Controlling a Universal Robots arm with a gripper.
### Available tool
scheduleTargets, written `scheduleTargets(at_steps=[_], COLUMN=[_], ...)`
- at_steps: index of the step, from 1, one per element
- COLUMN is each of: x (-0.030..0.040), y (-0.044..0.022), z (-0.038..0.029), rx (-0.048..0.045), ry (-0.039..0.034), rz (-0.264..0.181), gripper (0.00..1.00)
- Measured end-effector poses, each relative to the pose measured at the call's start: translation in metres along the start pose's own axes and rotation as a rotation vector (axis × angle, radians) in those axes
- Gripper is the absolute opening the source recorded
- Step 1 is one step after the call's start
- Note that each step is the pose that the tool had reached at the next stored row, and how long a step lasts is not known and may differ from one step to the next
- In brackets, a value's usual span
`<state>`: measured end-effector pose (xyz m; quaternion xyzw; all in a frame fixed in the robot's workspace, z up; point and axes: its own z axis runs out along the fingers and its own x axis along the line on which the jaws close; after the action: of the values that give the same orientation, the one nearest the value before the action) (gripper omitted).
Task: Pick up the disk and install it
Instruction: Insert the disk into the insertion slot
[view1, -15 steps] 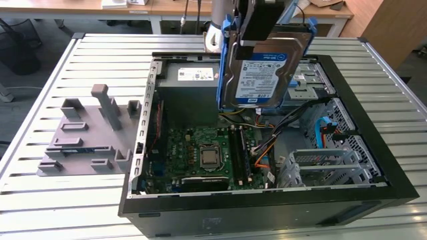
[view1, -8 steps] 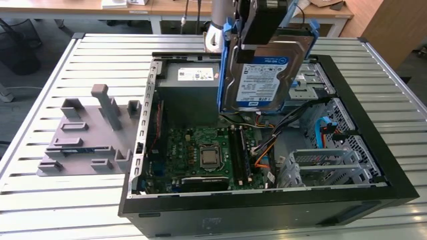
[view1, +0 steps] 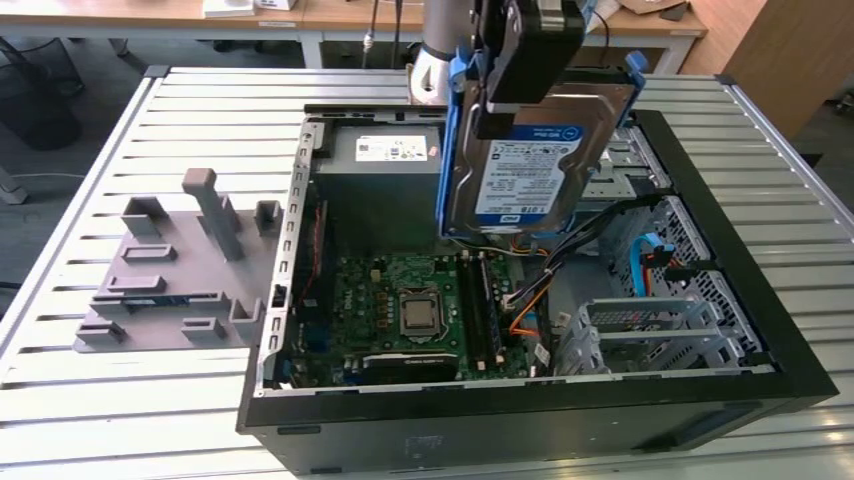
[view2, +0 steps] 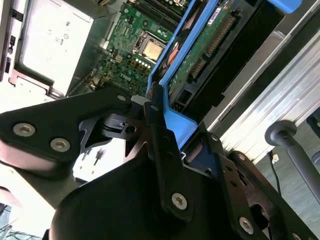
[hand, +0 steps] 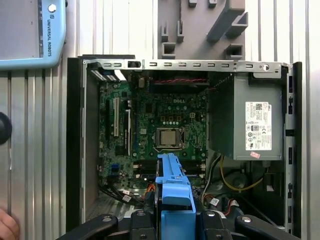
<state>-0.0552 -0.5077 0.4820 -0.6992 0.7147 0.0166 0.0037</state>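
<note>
The disk (view1: 523, 165) is a silver hard drive with a white-and-blue label and blue bracket rails. It hangs upright above the open computer case (view1: 694, 390), over the back right part of its inside in the exterior view. My gripper (view1: 529, 100) is shut on the disk's upper edge. In the second wrist view the black fingers (view2: 161, 145) clamp the blue rail (view2: 176, 125), with the drive's green circuit board (view2: 200, 45) beyond. In the first wrist view the blue bracket (hand: 172, 192) stands out from the gripper (hand: 172, 222) over the motherboard (hand: 165, 125).
Inside the case lie a grey power-supply box (view1: 380, 180) at the back, the motherboard (view1: 414, 310) and a metal drive cage (view1: 654, 330) at the exterior view's right. A grey fixture (view1: 174, 270) stands on the slatted table (view1: 134, 420). A fingertip (hand: 6, 225) shows beside the case.
</note>
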Motion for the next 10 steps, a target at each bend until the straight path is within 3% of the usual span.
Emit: scheduleTargets(at_steps=[10], x=[0.0035], y=[-0.0128], z=[0.0008], rx=[-0.0001], ry=[0.0002], rz=[0.000], gripper=[0.36])
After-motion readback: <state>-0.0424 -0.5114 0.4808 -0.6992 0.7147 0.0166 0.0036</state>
